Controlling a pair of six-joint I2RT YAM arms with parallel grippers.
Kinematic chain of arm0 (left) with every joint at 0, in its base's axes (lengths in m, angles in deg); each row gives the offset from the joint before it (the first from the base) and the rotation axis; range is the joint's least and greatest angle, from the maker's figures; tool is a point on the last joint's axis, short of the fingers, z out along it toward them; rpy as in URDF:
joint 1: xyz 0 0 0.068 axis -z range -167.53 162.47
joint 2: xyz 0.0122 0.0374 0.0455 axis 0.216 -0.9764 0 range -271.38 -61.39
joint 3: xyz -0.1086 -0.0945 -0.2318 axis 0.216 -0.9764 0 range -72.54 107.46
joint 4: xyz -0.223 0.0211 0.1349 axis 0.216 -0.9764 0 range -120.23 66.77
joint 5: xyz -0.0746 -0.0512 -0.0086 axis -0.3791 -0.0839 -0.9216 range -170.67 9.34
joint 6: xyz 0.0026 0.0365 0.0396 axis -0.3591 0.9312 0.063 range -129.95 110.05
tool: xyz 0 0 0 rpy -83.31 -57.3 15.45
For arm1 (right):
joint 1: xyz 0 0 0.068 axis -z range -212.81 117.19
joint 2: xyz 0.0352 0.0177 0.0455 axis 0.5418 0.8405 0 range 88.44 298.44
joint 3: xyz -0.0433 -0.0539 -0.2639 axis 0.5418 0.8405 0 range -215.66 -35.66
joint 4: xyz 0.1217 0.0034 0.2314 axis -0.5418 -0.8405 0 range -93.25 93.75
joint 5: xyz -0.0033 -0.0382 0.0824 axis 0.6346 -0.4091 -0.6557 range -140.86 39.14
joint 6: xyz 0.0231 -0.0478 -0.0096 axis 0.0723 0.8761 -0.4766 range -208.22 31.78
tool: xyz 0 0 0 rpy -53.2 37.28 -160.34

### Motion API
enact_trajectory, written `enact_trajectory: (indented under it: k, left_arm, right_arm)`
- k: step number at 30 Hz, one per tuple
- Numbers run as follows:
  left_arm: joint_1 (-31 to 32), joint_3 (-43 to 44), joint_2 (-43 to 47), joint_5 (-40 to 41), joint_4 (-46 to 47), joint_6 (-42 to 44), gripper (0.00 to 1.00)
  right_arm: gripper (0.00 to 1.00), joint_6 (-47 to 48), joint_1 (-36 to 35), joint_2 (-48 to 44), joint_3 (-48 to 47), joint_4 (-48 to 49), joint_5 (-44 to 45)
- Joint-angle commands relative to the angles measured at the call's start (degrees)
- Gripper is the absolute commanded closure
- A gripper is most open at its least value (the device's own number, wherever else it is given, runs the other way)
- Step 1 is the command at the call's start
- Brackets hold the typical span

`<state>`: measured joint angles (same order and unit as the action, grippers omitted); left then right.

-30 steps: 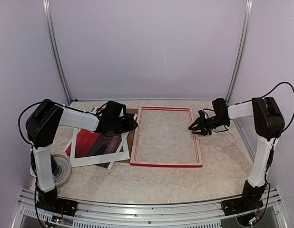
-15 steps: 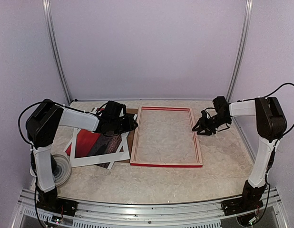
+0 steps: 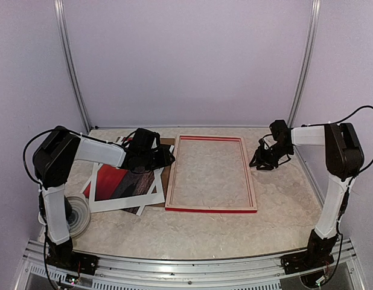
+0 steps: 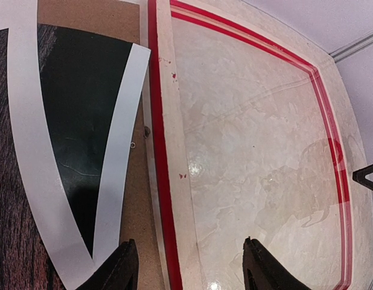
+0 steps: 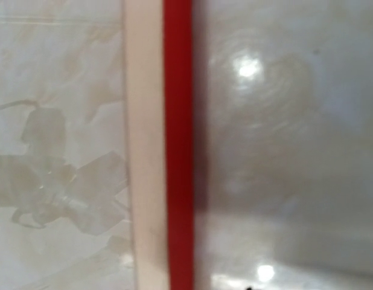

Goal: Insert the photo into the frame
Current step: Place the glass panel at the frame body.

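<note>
Photo (image 3: 117,181) lies face up on brown board (image 4: 90,15), left of frame (image 3: 210,209).

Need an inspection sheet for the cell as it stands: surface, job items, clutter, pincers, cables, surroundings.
Surface: marbled beige table, no spills seen.
Job's things: frame lies flat mid-table, pale side up, no photo in it; photo lies left of it, picture up, on the brown backing board.
Clutter: white roll by the left arm's base.
Pincers: left pincer open, holding nothing, over the frame's left rail; right pincer just outside the right rail, opening unclear.
Cables: black cables loop off both arms, clear of the table.
Surroundings: lilac walls, metal posts.
</note>
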<state>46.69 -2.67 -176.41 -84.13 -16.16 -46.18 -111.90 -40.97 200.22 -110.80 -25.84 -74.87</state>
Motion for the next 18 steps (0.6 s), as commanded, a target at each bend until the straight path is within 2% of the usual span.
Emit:
enact_trajectory:
  k: [1, 18]
  left_arm:
    - [0.4, 0.18, -0.9, -0.12, 0.33, -0.42, 0.41]
    - [1.06, 1.19, -1.42, 0.87, -1.42, 0.03, 0.38]
  right_arm:
    - [0.62, 1.15, -1.05, -1.65, -1.32, -1.78, 4.4]
    - [0.64, 1.65, -4.67, 1.33, -5.58, -4.33, 11.55]
